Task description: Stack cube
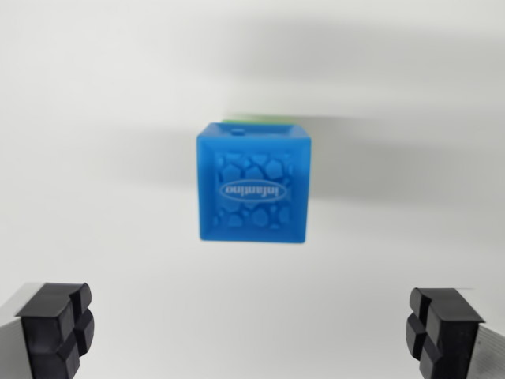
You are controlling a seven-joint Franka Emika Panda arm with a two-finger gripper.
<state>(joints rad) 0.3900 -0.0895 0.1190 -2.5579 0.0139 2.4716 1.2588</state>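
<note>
Wrist view looks down on a pale, bare table (95,118) with the blue cube (253,183) near the middle of the frame, a little above centre. Its near face carries a raised pebble pattern and an oval logo, upside down from this camera. A thin strip of green (258,119) shows just past the cube's far top edge; it may be a second cube behind or beneath it, but too little shows to tell which. The picture is slightly blurred.

The tool (251,330) is spread wide and holds nothing: one black padded fingertip sits at the wrist view's left bottom corner, the other at the right, both well apart from the cube and with only bare table between them.

The cube looks like a soft, rubbery toy block, so I judge it light, squashy under pressure and grippy rather than slick; nothing fragile about it. The best hold would be across its two side faces, left and right in this view, at mid-height, closing only enough to bite without deforming the walls
</note>
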